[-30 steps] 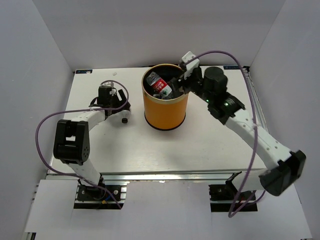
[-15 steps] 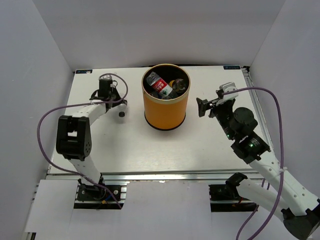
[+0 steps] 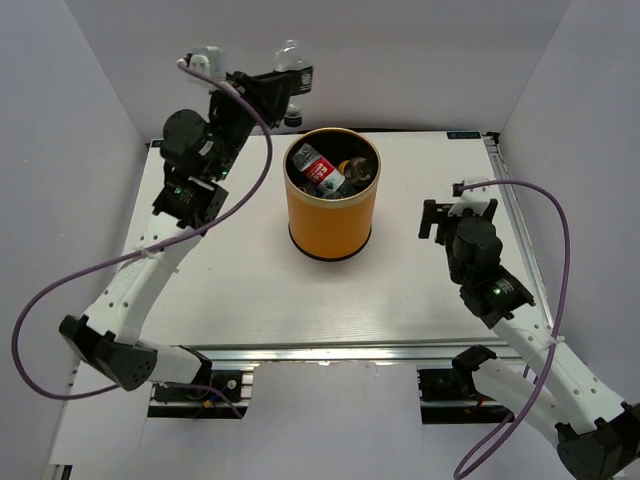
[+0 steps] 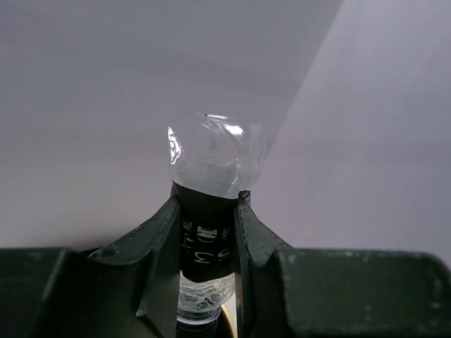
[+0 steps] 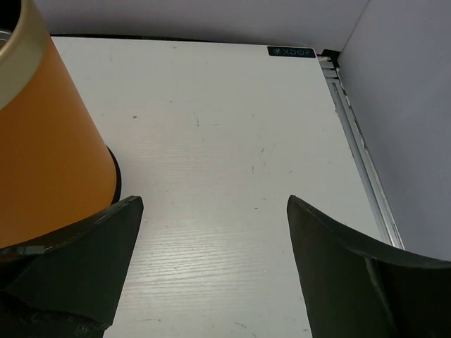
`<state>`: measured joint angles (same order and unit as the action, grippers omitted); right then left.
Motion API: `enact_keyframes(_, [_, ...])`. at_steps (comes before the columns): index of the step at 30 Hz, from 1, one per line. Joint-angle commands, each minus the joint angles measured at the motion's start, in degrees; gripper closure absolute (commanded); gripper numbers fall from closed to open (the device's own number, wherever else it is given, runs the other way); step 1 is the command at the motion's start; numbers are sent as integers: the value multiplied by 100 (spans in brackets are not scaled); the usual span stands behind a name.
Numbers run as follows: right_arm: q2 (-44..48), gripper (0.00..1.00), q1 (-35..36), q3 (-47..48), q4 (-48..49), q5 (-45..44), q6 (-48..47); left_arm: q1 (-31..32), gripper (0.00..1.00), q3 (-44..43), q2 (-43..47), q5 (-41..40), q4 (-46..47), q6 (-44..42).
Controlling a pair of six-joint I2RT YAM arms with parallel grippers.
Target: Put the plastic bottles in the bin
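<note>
1. A clear, black-labelled bottle (image 4: pixel 215 151) is clamped in the nearly closed jaws of the left gripper (image 4: pixel 209 211), raised high.
2. Step judged: carry to the bin (image 3: pixel 330 215), below and right of that gripper. Centring over the mouth, then release, is called for.
3. The right gripper (image 5: pixel 215 204) is spread wide and holds nothing; the bin is at its left.
4. The grip itself is shown best by the left wrist view, and the binned bottles (image 3: pixel 322 172) only by the top view.

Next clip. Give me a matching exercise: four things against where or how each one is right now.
Things:
1 left gripper
2 right gripper
3 orange bin
4 red-labelled bottle

States:
A lying inside the bin
B open and empty, to the right of the bin
C standing upright on the table
D shut on a clear black-labelled bottle, held high

Pairs: 1-D, 2-B, 3-C, 4-A
</note>
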<state>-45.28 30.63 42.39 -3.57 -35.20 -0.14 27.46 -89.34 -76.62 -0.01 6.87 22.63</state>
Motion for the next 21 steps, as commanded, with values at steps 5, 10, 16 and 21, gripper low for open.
enact_keyframes(5, [414, 11, -84, -73, -64, -110, 120, 681, 79, -242, -1179, 90, -275, -444])
enact_keyframes(10, [493, 11, -110, -64, -258, -154, 85, 830, 33, -145, -1364, 80, -81, -505])
enact_keyframes(16, [450, 11, -154, -56, -319, -276, 172, 945, 2, -531, -1373, -376, -370, -655])
enact_keyframes(21, [73, 11, -408, 208, -767, -339, 585, 954, 2, -1155, -1400, -1157, -1177, -874])
